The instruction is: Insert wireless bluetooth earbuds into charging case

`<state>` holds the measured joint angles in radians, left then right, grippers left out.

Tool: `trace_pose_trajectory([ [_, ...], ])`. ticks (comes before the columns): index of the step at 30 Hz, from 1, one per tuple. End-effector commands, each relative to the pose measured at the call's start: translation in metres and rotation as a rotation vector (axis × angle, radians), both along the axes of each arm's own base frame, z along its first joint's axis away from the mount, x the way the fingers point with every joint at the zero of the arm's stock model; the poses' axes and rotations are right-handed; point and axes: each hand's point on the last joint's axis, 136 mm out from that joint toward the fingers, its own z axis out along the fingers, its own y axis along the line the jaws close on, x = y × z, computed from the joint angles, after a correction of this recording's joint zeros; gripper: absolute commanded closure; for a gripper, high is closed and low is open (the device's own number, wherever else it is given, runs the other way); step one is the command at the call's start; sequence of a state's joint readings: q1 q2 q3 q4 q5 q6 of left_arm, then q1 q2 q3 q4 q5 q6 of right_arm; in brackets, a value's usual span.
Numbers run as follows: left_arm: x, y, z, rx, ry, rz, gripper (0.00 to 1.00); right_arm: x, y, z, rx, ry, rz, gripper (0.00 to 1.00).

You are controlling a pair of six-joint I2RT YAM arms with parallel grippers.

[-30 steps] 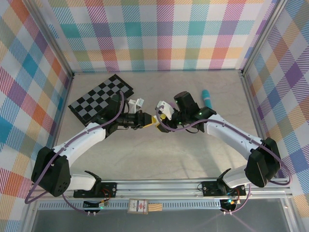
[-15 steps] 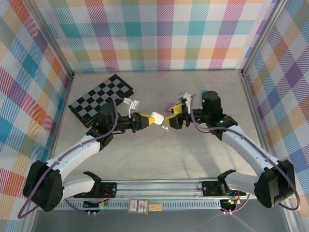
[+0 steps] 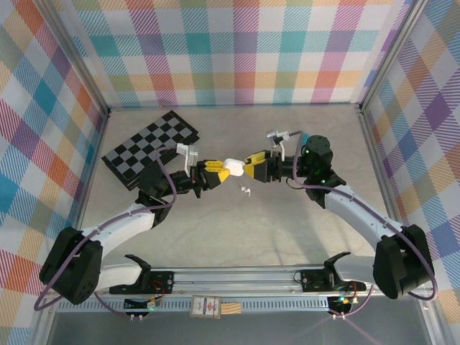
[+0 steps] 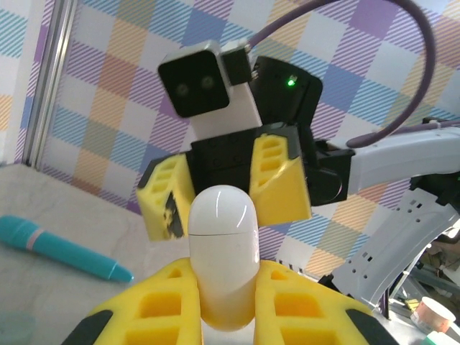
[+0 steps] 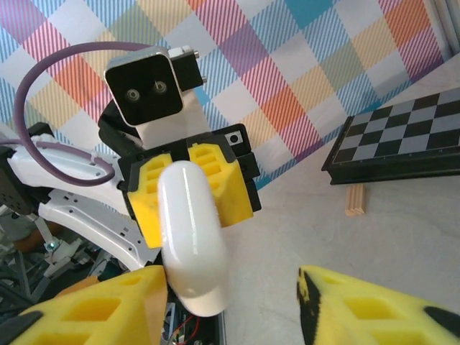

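Above the table's (image 3: 287, 237) middle the left end effector (image 3: 215, 171) pinches the shut charging case (image 3: 233, 166), and the right end effector (image 3: 249, 163), spread, has returned to its tip, likely to open it for the earbuds (image 3: 246, 190) lying below.

White glossy case (image 3: 231, 166), yellow finger pads (image 4: 172, 309), black-and-grey chequered board (image 3: 151, 147), teal pen (image 4: 65, 248), pastel plaid walls (image 3: 237, 50), beige table (image 3: 237, 237).

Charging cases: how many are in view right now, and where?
1. The white charging case is gripped in the left tool, with its closed lid end pointing at the open right tool. Others may be hidden.
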<state>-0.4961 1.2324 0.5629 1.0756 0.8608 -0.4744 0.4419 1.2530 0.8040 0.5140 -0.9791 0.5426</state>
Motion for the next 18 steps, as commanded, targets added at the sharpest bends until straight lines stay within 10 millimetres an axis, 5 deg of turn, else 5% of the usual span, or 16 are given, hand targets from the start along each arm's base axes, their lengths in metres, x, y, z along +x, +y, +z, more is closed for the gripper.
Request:
trace_pose_trajectory([
  [1, -0.016, 0.002, 0.018, -0.061, -0.094, -0.048, 0.85, -0.008, 0.008, 0.017, 0.042, -0.060, 0.062, 0.55],
  [6, -0.016, 0.000, 0.017, -0.056, -0.084, -0.061, 0.85, -0.002, 0.011, 0.019, 0.047, -0.062, 0.053, 0.71],
  [18, -0.012, -0.003, 0.007, -0.035, -0.041, -0.074, 0.83, -0.004, 0.014, 0.022, 0.034, -0.110, 0.050, 0.89],
])
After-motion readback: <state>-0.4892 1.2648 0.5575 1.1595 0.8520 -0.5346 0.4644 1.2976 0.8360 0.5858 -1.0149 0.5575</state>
